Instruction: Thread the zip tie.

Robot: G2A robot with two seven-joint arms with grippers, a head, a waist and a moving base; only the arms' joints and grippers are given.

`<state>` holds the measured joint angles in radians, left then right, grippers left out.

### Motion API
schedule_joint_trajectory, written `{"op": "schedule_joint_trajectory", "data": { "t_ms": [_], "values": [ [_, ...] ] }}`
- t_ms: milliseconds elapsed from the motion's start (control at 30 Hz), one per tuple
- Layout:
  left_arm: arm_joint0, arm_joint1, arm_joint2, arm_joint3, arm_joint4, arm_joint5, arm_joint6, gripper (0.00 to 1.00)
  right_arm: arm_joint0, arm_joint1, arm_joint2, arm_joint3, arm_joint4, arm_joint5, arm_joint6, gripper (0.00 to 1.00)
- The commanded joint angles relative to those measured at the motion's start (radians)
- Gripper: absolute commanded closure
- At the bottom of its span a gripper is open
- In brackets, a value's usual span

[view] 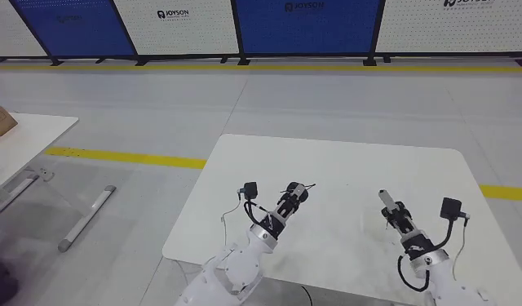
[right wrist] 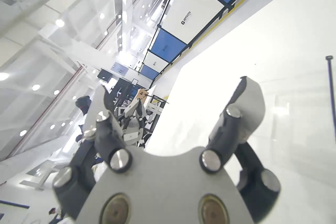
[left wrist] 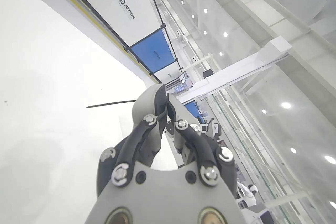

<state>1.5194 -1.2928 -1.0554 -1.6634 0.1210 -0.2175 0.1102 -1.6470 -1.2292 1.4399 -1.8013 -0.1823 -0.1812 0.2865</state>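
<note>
The black zip tie [left wrist: 113, 104] is pinched between the fingers of my left gripper [left wrist: 166, 97], which is shut on it. Its thin pointed tail sticks out sideways over the white table [left wrist: 52, 51]. In the top view this gripper [view: 294, 196] hovers over the table's front left part, with the zip tie [view: 308, 187] poking out of it. My right gripper [view: 385, 198] is to the right of it, apart from it. The right gripper [right wrist: 173, 89] stands open and holds nothing. At the edge of the right wrist view a black zip tie strip [right wrist: 331, 93] with a square head shows over the table.
The white table [view: 342, 167] is bare except for the black zip tie strip near the right gripper. Its front edge is close behind the arms. A second white table [view: 33, 135] stands to the far left across the floor. Blue and white panels [view: 310, 16] line the back.
</note>
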Motion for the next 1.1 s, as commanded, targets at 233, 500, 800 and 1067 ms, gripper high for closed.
{"op": "schedule_joint_trajectory", "data": {
  "t_ms": [233, 500, 800, 1067],
  "values": [
    [0.000, 0.000, 0.000, 0.000, -0.001, 0.000, 0.000, 1.00, 0.000, 0.000, 0.000, 0.000, 0.000, 0.000, -0.001, 0.00],
    [0.000, 0.000, 0.000, 0.000, -0.001, 0.000, 0.000, 1.00, 0.014, -0.007, -0.001, 0.012, 0.073, 0.044, -0.052, 0.00],
    [0.000, 0.000, 0.000, 0.000, -0.001, 0.000, 0.000, 1.00, 0.007, -0.013, 0.109, -0.024, 0.287, 0.157, -0.164, 0.00],
    [0.000, 0.000, 0.000, 0.001, -0.003, 0.002, 0.000, 1.00, 0.007, -0.013, 0.112, -0.023, 0.295, 0.166, -0.164, 0.00]
  ]
}}
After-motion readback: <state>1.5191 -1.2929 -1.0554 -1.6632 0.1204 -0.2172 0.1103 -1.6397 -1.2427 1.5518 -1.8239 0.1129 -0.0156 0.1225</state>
